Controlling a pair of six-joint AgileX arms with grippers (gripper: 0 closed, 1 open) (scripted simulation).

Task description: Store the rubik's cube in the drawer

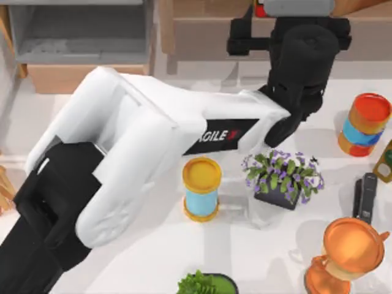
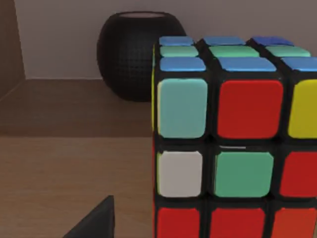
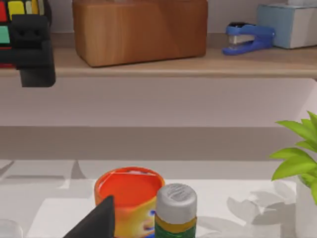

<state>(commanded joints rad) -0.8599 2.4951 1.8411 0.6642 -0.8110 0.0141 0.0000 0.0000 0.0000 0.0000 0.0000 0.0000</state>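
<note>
The rubik's cube (image 2: 233, 144) sat on the shelf (image 2: 59, 168), left end effector (image 1: 251, 37) right up against it; couldn't tell how open. Rigid, light, slick faces: I'd pinch opposite flat sides.

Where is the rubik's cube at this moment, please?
The rubik's cube stands on the long wooden shelf at the back of the table, close in front of the left gripper, with a round black speaker behind it.
</note>
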